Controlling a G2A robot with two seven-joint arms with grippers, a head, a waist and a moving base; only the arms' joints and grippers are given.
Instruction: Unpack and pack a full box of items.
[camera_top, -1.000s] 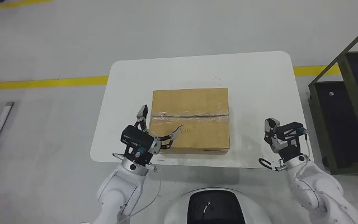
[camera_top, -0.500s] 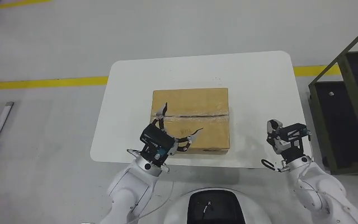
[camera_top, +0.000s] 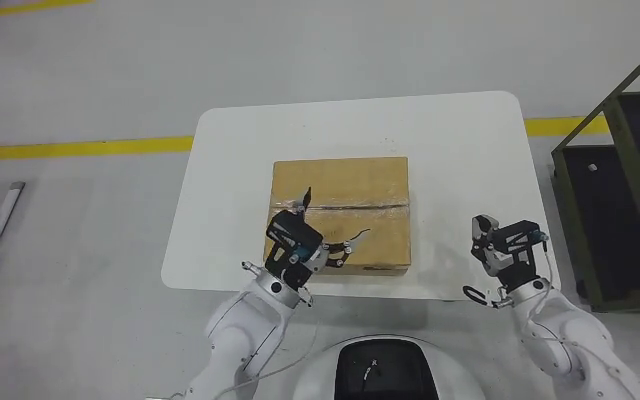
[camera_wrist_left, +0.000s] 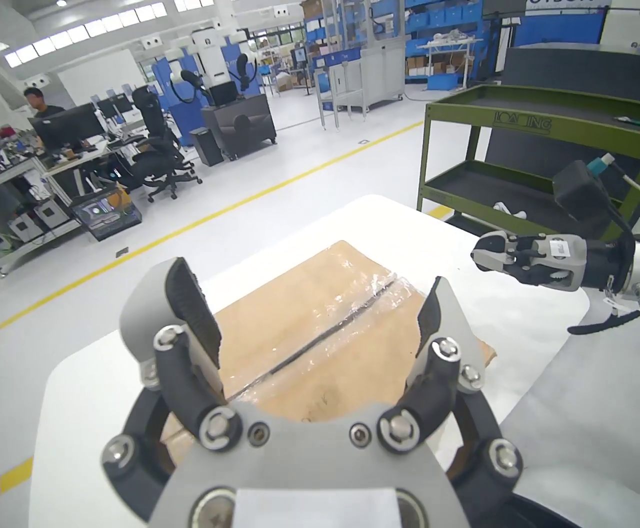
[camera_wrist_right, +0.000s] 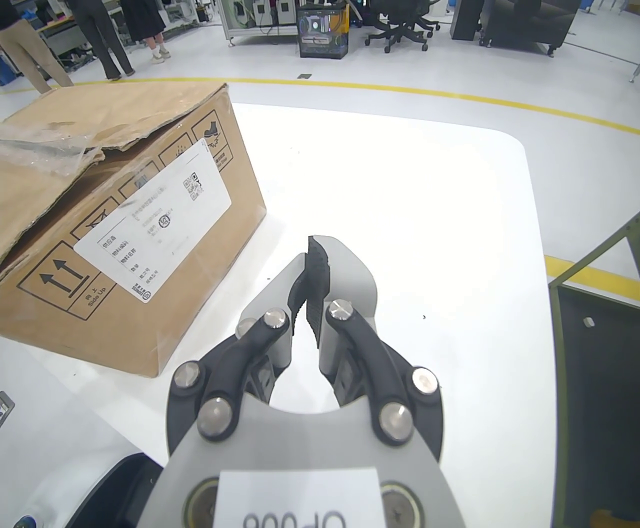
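Left hand (camera_top: 332, 216) has swung right over the near half of the box (camera_top: 360, 180), spread wide, empty; box sits centre of the desk (camera_top: 450, 150), seam running left-right; right hand (camera_wrist_right: 312, 270), closed and empty, lower right, farther off

Robotics workshop hall: yellow floor line (camera_top: 100, 148), blue parts shelving (camera_wrist_left: 435, 25), monitor workstation (camera_wrist_left: 65, 125), office chair (camera_wrist_left: 155, 155), green trolley (camera_wrist_left: 500, 120).
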